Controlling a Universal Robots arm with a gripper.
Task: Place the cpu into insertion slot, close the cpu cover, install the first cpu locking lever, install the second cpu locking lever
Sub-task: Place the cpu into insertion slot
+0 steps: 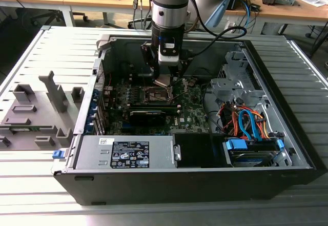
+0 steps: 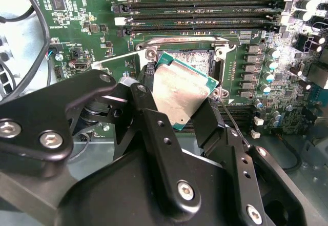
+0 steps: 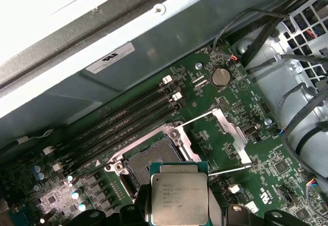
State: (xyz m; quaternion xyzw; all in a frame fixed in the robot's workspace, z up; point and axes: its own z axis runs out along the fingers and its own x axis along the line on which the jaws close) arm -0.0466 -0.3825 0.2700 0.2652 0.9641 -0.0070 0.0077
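My gripper (image 1: 163, 78) hangs inside the open computer case, shut on the cpu (image 2: 179, 90), a flat square chip with a silvery face and green edge. Black fingers (image 2: 145, 103) pinch it on two opposite sides, and it sits tilted. The chip (image 3: 178, 192) hovers just above the insertion slot (image 3: 148, 157), a dark square socket with a metal rim, partly overlapping it in both wrist views. The cpu cover (image 3: 231, 134) stands swung open beside the socket. Thin wire locking levers (image 3: 197, 117) stick out, released, next to it.
Long black memory slots (image 3: 123, 118) run beside the socket. A black card (image 1: 147, 114) lies across the board. The power supply (image 1: 125, 151) fills the case front, and a drive cage with orange and blue cables (image 1: 246, 126) is at the exterior view's right. Grey fixtures (image 1: 36, 110) stand left of the case.
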